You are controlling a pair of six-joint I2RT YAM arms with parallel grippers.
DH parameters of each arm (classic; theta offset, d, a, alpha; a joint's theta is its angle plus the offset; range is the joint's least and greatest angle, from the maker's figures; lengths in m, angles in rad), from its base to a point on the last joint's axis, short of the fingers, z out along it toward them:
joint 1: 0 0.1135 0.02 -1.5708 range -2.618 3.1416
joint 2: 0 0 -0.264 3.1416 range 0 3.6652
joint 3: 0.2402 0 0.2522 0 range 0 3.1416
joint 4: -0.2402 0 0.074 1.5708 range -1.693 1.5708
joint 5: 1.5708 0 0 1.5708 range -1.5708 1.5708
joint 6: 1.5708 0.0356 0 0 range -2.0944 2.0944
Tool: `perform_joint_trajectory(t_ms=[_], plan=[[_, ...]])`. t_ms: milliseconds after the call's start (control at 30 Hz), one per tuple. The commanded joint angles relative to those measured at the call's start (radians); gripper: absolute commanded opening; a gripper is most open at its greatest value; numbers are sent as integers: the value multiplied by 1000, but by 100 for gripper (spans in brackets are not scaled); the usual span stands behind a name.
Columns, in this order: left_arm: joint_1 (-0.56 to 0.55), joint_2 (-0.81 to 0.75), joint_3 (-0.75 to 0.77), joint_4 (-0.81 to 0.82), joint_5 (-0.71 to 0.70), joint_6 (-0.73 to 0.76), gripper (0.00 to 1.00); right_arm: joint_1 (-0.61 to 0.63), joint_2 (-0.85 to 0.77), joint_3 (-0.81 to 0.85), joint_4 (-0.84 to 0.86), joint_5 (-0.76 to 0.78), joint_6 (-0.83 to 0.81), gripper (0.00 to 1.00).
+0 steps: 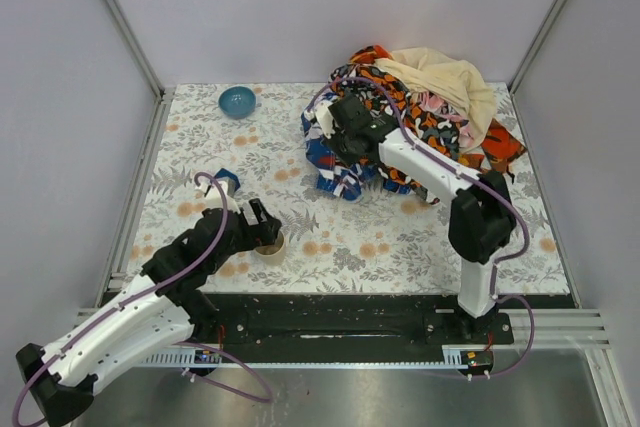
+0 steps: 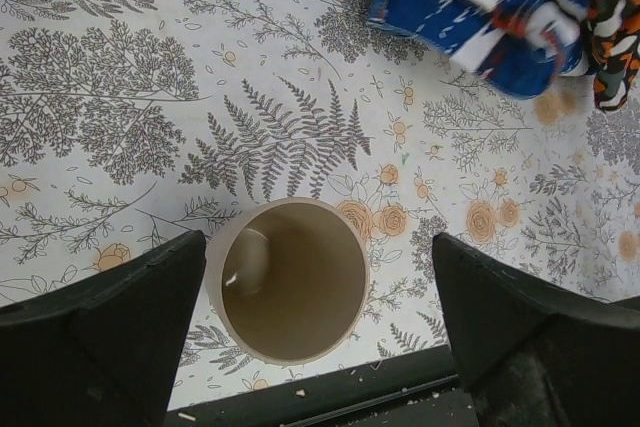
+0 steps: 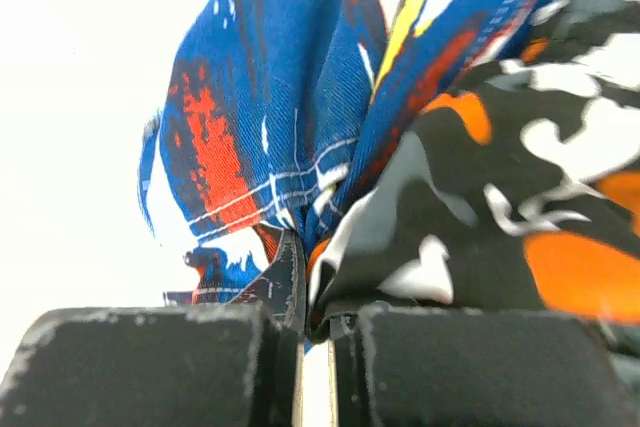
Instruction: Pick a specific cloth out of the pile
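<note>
The pile [image 1: 420, 117] lies at the far right of the table: a cream-beige cloth [image 1: 445, 82] on top, orange-black-white patterned cloth [image 1: 430, 127], and blue-white streaked cloth [image 1: 335, 162] at its left edge. No plain mustard cloth shows; it is hidden or out of view. My right gripper [image 1: 340, 154] is down on the pile's left edge. In the right wrist view it [image 3: 315, 347] is shut, pinching the blue streaked fabric [image 3: 270, 117] together with a fold of patterned fabric [image 3: 480, 217]. My left gripper [image 2: 320, 317] is open, low over a beige cup [image 2: 290, 282].
The beige cup [image 1: 270, 244] stands near the front edge beside the left gripper [image 1: 262, 227]. A blue bowl [image 1: 237, 101] sits at the far left. A small blue object [image 1: 226, 179] lies left of centre. Grey walls enclose the flowered table [image 1: 350, 237].
</note>
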Motion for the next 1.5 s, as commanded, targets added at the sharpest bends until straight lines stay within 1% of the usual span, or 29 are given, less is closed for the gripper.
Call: perform_joint_trajectory(t_ms=[0,33,100,233,333,433,567,600,633,667,767,867,900,967,1000,1167,1200,1300,1400,1433,1467], plan=[[3,-9,21,18,-32,-5,99,2,-207,37,184,104,70,0],[4,-4,27,18,-35,1,99,-9,-215,57,192,158,67,0],[4,8,41,19,-39,9,99,-51,-217,106,201,197,79,0],[3,40,75,26,-48,24,99,-200,-186,222,227,284,137,0],[3,85,99,56,-47,46,99,-336,-128,313,237,329,182,0],[4,157,151,95,-45,74,99,-471,-38,399,218,295,238,0],[10,302,266,139,-30,107,99,-631,137,491,123,147,332,0],[16,351,294,160,-13,115,99,-642,176,499,113,111,375,0],[23,402,328,183,11,120,99,-695,221,499,100,87,398,0],[36,450,352,209,39,120,99,-714,258,496,102,62,409,0],[81,640,444,312,160,103,99,-760,363,532,77,54,442,0],[121,886,617,329,241,74,99,-812,476,635,-10,13,485,0],[133,1001,688,320,254,61,99,-828,504,657,-35,-10,495,0],[145,1153,820,311,268,35,99,-845,533,658,-44,-35,502,0],[151,1230,907,308,266,16,99,-849,539,651,-42,-42,504,0],[161,1522,1193,316,289,-54,99,-855,550,597,-19,-65,511,0],[162,1604,1257,340,300,-81,99,-857,546,580,-12,-99,516,1],[174,1714,1346,423,338,-158,99,-858,520,507,28,-133,521,3],[191,1817,1397,545,480,-277,99,-858,487,432,79,-147,527,4],[191,1847,1411,581,482,-297,99,-858,474,407,97,-150,536,4],[188,1873,1432,575,472,-313,99,-858,464,386,115,-156,544,4]])
